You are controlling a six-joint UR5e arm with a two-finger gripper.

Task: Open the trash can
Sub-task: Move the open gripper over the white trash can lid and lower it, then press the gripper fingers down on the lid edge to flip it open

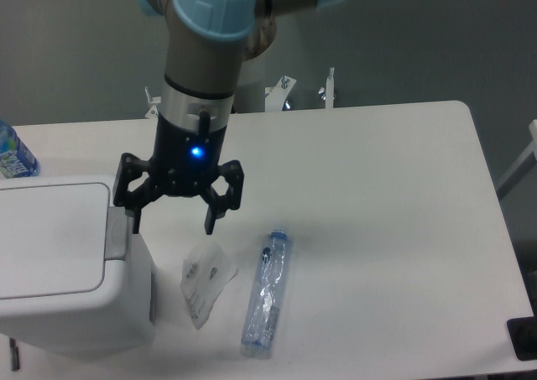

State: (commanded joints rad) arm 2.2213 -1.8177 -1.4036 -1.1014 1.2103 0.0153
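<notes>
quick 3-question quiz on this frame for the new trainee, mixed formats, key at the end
1. True or false: the trash can lid is already raised.
2. Multiple choice: what lies directly between the trash can and the clear plastic bottle? A) a crumpled wrapper B) a spoon C) a cup
3. Fill in: the gripper hangs with its fingers ____ , near the bin's grey push bar.

Key
1. False: the lid lies flat and closed.
2. A
3. open (spread, holding nothing)
</notes>
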